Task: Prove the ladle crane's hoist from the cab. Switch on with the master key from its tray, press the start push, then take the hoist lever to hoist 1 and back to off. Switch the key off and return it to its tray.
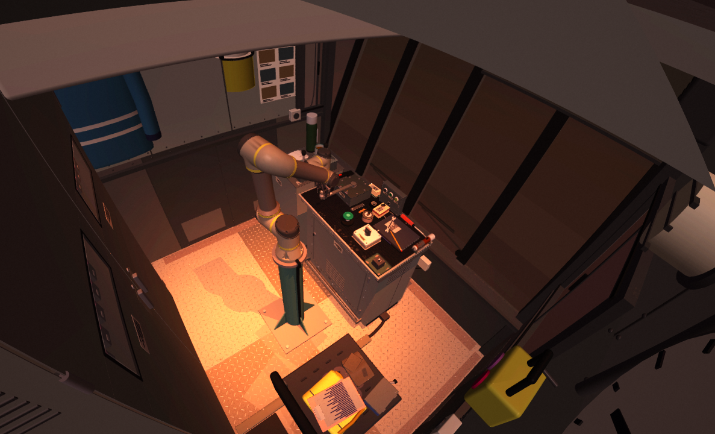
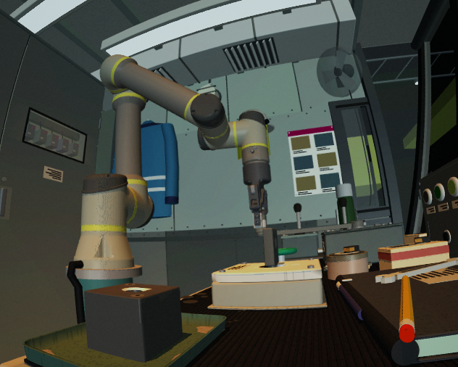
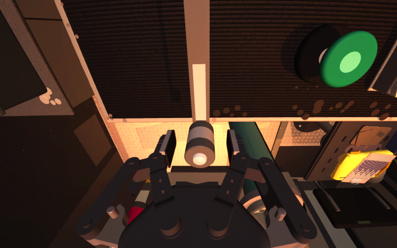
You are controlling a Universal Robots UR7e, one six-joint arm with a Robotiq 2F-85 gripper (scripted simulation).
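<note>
My gripper (image 3: 198,145) is open and holds nothing. It hangs at the far end of the desk, with the grip of a lever (image 3: 199,147) between its fingers. In the second side camera the gripper (image 2: 258,224) points straight down behind the cream selector unit (image 2: 267,279). The green start push (image 3: 348,59) (image 1: 347,216) is on the black desk top to one side. A dark block (image 2: 132,319) stands in the green tray (image 2: 123,341) at the near end of the desk. I cannot make out the key.
Behind the desk is the riveted rear wall with a blue jacket (image 2: 159,167) and a colour chart (image 2: 314,160). A logbook with a pencil (image 2: 406,304) lies on the desk's right. A round knob unit (image 2: 347,263) and a striped box (image 2: 413,253) stand near it.
</note>
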